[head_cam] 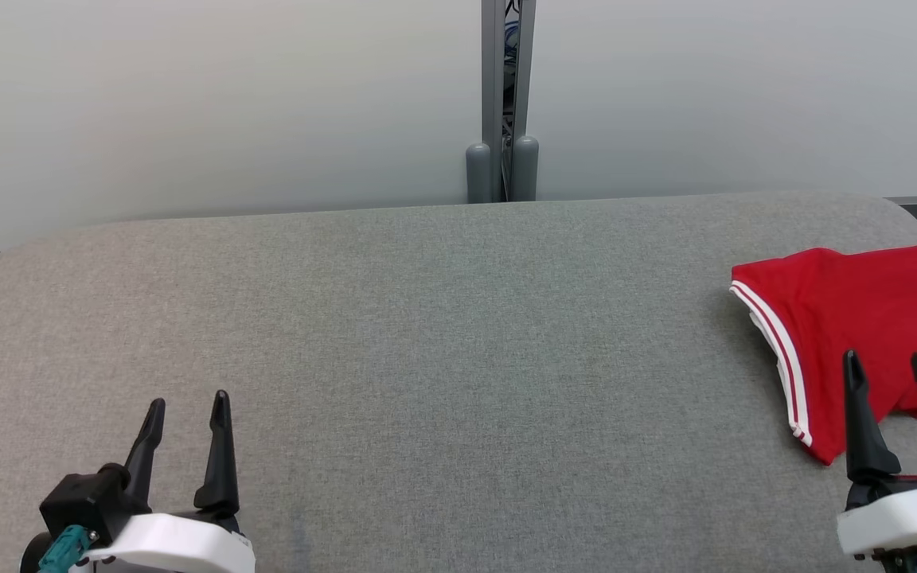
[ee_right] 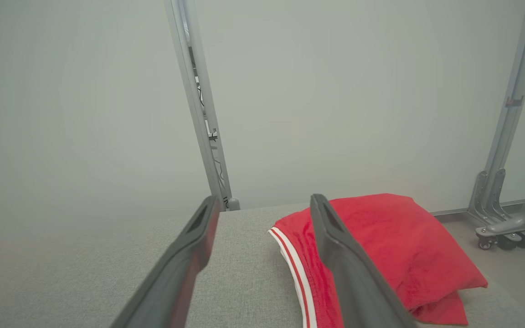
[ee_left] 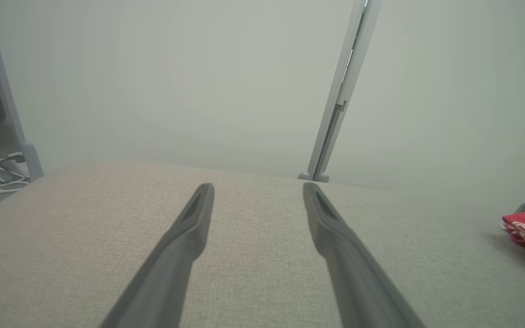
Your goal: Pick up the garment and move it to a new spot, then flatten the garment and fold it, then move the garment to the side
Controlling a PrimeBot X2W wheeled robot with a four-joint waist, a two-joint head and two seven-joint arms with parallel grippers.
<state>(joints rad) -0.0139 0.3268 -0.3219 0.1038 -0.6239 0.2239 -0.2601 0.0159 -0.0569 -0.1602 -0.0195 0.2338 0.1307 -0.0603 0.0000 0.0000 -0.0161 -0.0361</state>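
Left hand [head_cam: 189,398] and right hand [head_cam: 885,356] stood open, empty; the red garment [head_cam: 848,302] lay doubled near the tabletop [head_cam: 427,318] edge, so a shallow pinch might drag it off

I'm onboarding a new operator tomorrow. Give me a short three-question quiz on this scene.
1. True or false: the left gripper is shut on the red garment.
2. Where on the grey table does the garment lie? A) the robot's left end B) the middle C) the robot's right end
3. Fill in: the stripes along the garment's edge are ____.
Key: 1 false, the left gripper stands open over bare table; 2 C; 3 white.
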